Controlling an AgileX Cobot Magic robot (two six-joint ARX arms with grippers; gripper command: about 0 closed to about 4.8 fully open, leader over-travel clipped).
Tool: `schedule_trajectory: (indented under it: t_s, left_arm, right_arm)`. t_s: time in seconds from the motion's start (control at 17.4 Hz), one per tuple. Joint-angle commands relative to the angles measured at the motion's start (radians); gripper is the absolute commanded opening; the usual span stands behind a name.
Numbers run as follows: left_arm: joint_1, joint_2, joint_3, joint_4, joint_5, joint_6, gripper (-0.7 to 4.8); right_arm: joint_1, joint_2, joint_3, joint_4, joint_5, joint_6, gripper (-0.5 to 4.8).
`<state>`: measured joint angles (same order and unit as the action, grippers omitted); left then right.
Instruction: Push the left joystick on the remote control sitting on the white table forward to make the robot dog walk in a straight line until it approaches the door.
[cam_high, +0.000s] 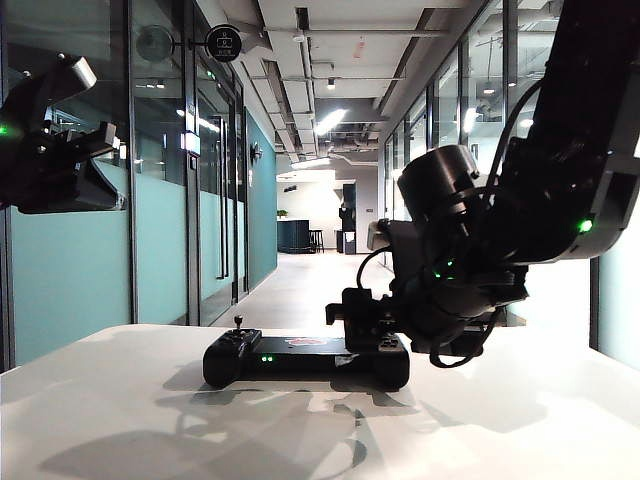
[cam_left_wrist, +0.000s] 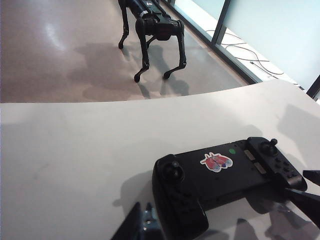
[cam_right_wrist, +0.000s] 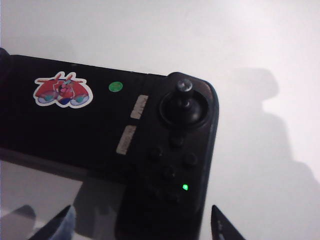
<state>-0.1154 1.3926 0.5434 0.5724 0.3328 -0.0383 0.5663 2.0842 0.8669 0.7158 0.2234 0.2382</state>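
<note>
The black remote control (cam_high: 300, 358) lies on the white table (cam_high: 120, 410). Its left joystick (cam_high: 238, 323) stands free at the left end, nothing touching it. In the left wrist view it is the nearer stick (cam_left_wrist: 173, 171). My right gripper (cam_high: 368, 335) hangs open over the other end, its jaws on either side of that handle (cam_right_wrist: 140, 222), below the right-hand stick (cam_right_wrist: 183, 94). My left gripper (cam_high: 95, 150) is raised high at the left, shut and holding nothing (cam_left_wrist: 142, 221). The robot dog (cam_left_wrist: 155, 25) stands on the floor past the table's edge.
A corridor with glass walls runs ahead, and a glass door (cam_high: 220, 210) stands on its left side. Cables (cam_left_wrist: 250, 55) lie on the floor by the glass near the dog. The remote carries a red sticker (cam_right_wrist: 62, 92) and a green light (cam_right_wrist: 185, 187).
</note>
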Motion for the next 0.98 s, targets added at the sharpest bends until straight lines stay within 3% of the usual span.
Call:
schedule_trajectory:
  t_s: [0.06,0.69,0.98]
  left_arm:
    - [0.000,-0.003,0.005,0.014,0.005,0.004,-0.05]
    - [0.000,-0.003,0.005,0.014,0.005,0.003,-0.05]
    - [0.000,-0.003,0.005,0.014,0.005,0.003,-0.05]
  right_arm:
    - [-0.008,0.002,0.003,0.010,-0.011,0.002,3.42]
    - [-0.043,0.050,0.063,-0.010,-0.068,0.005,3.40]
    - [-0.043,0.066,0.067,-0.016,-0.066,0.024,3.01]
